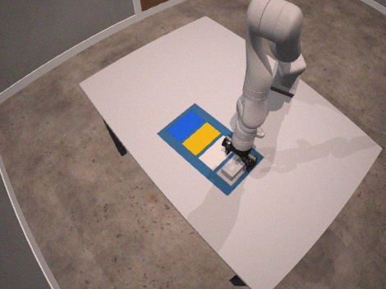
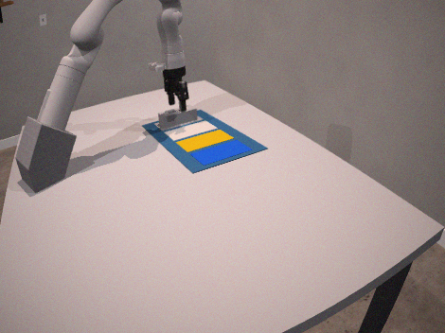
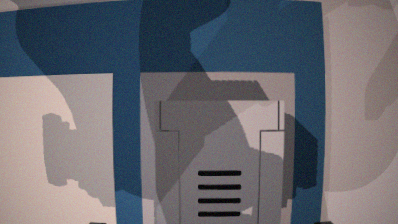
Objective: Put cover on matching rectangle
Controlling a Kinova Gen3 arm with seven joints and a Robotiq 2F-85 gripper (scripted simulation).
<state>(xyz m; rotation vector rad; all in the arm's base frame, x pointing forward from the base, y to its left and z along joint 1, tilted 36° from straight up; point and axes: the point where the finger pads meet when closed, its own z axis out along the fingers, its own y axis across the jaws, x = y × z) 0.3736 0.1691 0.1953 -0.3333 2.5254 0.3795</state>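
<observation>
The cover (image 1: 232, 170) (image 2: 177, 116) (image 3: 220, 145) is a small grey box with thin walls and dark slots on top. It stands on a grey pad at the end of the dark blue mat (image 1: 169, 138) (image 2: 246, 144) (image 3: 126, 150). The white rectangle (image 1: 212, 155) (image 2: 193, 130) (image 3: 55, 110) lies beside it, then the yellow rectangle (image 1: 201, 138) (image 2: 204, 140), then the blue rectangle (image 1: 186, 125) (image 2: 221, 151). My gripper (image 1: 241, 157) (image 2: 177, 103) is open and empty. It hangs just above the cover, pointing straight down, with the fingers apart on either side.
The mat lies on a large white table (image 1: 164, 62) (image 2: 189, 242). The arm's base block (image 2: 43, 154) stands at the table's edge, away from the mat.
</observation>
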